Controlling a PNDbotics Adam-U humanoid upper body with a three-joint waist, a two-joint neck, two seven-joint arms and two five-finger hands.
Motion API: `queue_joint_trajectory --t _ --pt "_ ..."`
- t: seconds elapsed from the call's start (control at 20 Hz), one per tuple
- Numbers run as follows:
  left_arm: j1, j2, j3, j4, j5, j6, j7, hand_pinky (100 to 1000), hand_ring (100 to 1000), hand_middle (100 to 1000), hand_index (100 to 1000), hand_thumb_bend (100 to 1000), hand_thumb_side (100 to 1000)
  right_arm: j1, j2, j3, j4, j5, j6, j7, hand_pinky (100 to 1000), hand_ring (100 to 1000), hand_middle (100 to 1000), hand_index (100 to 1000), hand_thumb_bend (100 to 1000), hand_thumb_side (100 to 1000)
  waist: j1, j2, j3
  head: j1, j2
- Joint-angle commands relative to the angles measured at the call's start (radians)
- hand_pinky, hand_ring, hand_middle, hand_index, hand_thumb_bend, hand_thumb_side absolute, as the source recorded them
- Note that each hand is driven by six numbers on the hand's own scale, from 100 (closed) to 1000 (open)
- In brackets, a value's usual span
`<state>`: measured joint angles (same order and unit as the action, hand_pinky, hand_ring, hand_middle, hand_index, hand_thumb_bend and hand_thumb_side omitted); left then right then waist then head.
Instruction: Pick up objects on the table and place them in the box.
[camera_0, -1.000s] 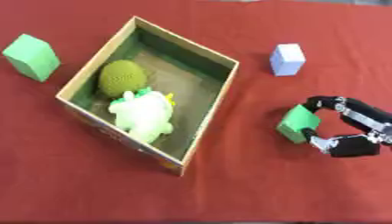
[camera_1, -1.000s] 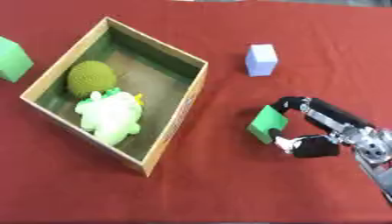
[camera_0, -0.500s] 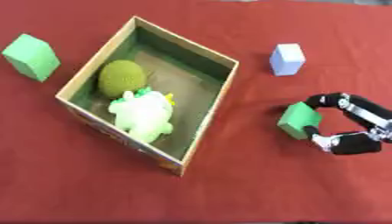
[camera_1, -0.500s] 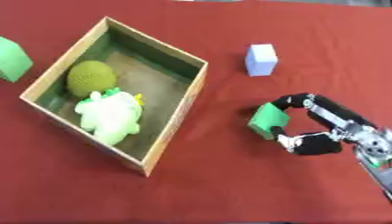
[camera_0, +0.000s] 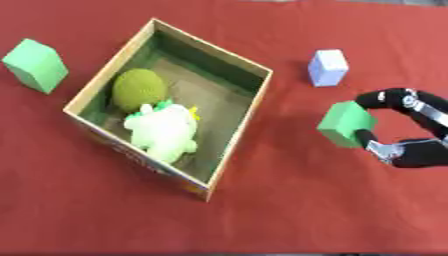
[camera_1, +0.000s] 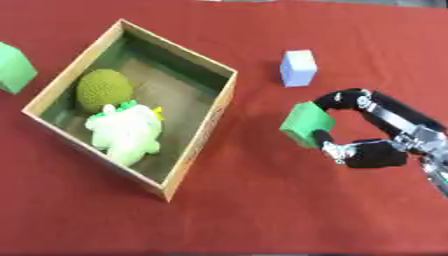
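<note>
A table (camera_0: 219, 220) covered in red cloth fills both views. An open cardboard box (camera_0: 254, 102) sits turned diagonally left of centre, its mouth upward so that things can be lowered in from above; it already holds a round olive-green ball (camera_0: 138, 89) toward its far-left wall and a pale green plush toy (camera_0: 164, 131) just beside it, nearer the front. The right hand (camera_1: 372, 131) reaches in from the table's right edge, its fingers curled in an arch over a small green cube (camera_1: 305, 123) with the thumb coming up from below, so that the cube is pinched between them. The cube is raised off the cloth. The grip takes the cube from its right side, which leaves the face toward the box free for a carry leftward over the near rim. Two things remain out on the cloth: a pale blue cube (camera_0: 328, 67) toward the far right, near the hand, and a larger green cube (camera_0: 35, 65) by the far-left edge, well apart from the hand. The left hand appears in neither view.
</note>
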<state>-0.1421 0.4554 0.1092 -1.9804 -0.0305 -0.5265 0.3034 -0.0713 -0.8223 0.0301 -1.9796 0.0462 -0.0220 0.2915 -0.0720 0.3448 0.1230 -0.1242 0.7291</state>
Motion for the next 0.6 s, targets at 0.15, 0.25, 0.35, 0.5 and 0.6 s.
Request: queue_joint_trajectory --t 0.15,0.25,0.35,0.5,0.6 --pt "-0.007 0.021 0.004 -0.02 0.008 -0.003 0.002 861 922 802 886 100 710 -0.111 -0.1 -0.007 -0.02 -0.088 -0.083 0.004 901 926 103 515 100 200 -0.004 -0.023 0.003 -0.006 0.006" --pt "-0.008 0.023 0.002 -0.02 0.011 -0.004 0.0 861 922 802 886 100 710 -0.19 -0.121 0.019 -0.02 -0.113 -0.095 0.018 898 921 106 518 100 198 -0.005 -0.028 0.009 -0.013 0.007" --pt "-0.009 0.026 0.0 -0.02 0.015 -0.005 -0.001 861 921 801 886 100 708 -0.281 -0.123 0.048 -0.02 -0.132 -0.095 0.036 896 916 104 518 100 198 -0.005 -0.032 0.015 -0.019 0.009" --pt "-0.015 0.029 -0.004 -0.02 0.023 -0.008 -0.004 861 920 801 886 100 706 -0.423 -0.089 0.095 -0.02 -0.151 -0.062 0.072 896 913 103 517 100 199 -0.006 -0.04 0.028 -0.033 0.011" --pt "-0.02 0.032 -0.006 -0.02 0.028 -0.011 -0.005 860 919 801 886 100 704 -0.509 -0.053 0.122 -0.02 -0.154 -0.031 0.095 893 905 101 515 100 203 -0.006 -0.044 0.037 -0.043 0.014"
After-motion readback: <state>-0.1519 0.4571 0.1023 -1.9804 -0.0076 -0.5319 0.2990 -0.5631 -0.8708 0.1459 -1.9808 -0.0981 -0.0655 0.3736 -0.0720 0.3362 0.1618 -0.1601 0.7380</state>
